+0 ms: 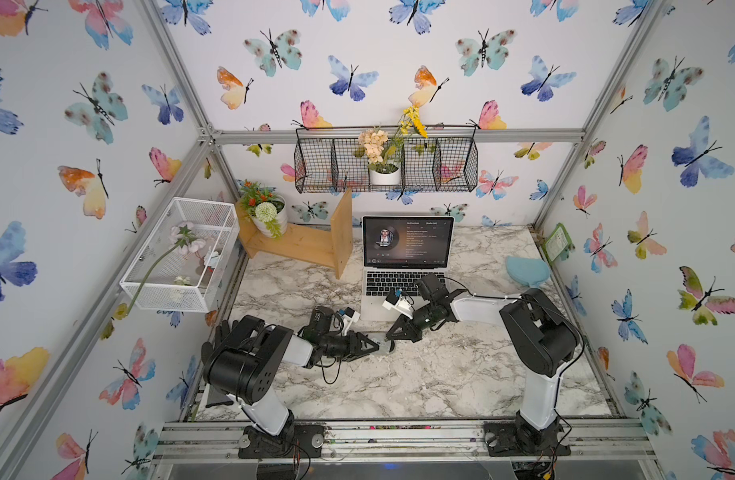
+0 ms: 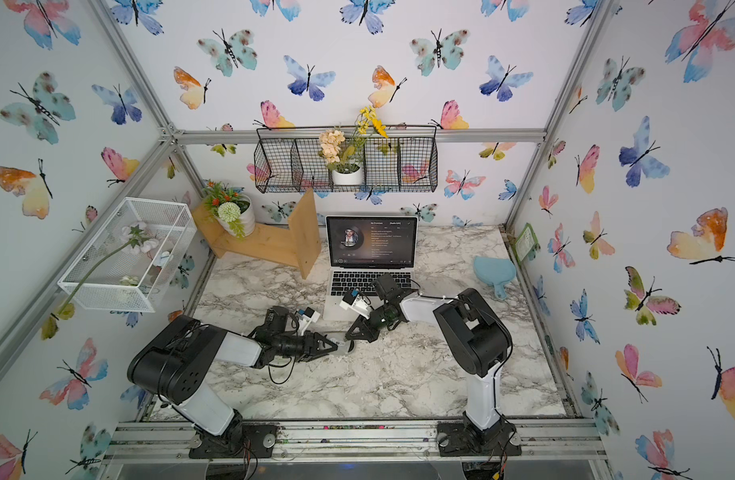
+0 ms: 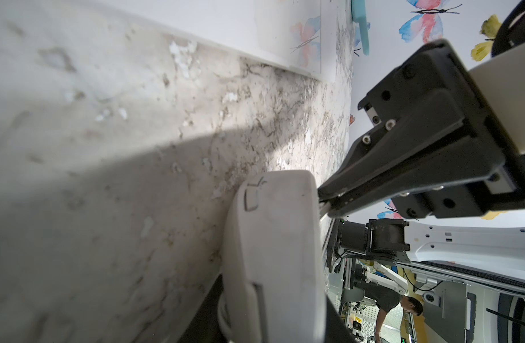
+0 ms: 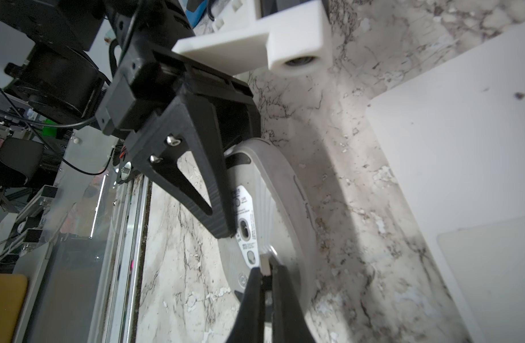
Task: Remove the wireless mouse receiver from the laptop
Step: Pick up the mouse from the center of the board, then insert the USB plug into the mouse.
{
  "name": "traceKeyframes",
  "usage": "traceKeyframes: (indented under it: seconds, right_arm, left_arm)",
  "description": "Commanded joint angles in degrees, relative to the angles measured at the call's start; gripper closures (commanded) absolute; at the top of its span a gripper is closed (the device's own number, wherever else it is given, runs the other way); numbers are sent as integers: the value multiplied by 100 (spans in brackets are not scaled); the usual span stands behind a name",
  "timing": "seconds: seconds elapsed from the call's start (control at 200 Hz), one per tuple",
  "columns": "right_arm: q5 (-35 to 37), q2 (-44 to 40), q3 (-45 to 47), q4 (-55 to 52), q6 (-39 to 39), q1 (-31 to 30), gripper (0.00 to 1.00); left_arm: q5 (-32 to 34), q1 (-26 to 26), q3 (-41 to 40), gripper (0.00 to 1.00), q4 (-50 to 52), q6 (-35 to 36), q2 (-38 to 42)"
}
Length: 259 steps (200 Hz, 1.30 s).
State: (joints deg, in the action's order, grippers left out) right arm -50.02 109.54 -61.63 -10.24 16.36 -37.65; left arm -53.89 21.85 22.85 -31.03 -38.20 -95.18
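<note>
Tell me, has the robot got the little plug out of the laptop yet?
Yes. Done: the wireless mouse receiver is out of the laptop, pinched in the right gripper. In hand: the left gripper holds the grey computer mouse on edge, with the receiver's metal end at its underside. Left: probably tucking it in or setting it down.

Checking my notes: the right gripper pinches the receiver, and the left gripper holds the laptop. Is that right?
No. The left gripper holds the grey mouse instead; the right wrist view shows it. The right gripper does pinch the receiver.
</note>
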Motion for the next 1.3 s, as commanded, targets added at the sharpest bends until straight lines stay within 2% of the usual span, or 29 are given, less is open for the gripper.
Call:
traceKeyframes:
  seconds: [0.0,0.115,0.24,0.345,0.455,0.531,0.661,0.941,1.291]
  right_arm:
    - [244,-411,30,-517,322,-50,98]
    - [336,-919,-45,-854,544,-50,98]
    - [532,-1615,-113,-1290,1115,-50,98]
    - [1109,-2077,-350,-1985,1747,-95,98]
    - [1989,-2417,-663,-2803,2482,-397,98]
    - [2642,-2515,-919,-3230,2613,-628,98]
    - [3266,-2534,-1255,-3717,2865,-867,98]
    - [3530,-2244,-1703,-3694,3470,-1472,98]
    - [3457,-1892,-2073,-3967,4104,-1526,98]
  left_arm:
    - [-186,8,187,72,82,186,208]
    - [-157,4,351,75,561,372,485]
    - [-275,-3,630,81,1293,707,795]
    - [-349,4,929,81,2177,1145,1103]
    - [-445,4,1309,83,3129,1622,1401]
    - [-472,-5,1543,83,3678,1860,1531]
    - [-565,-5,1899,83,4276,2091,1598]
    - [-994,4,2160,83,4612,2226,1547]
    - [-1356,-1,2279,83,5110,2552,1567]
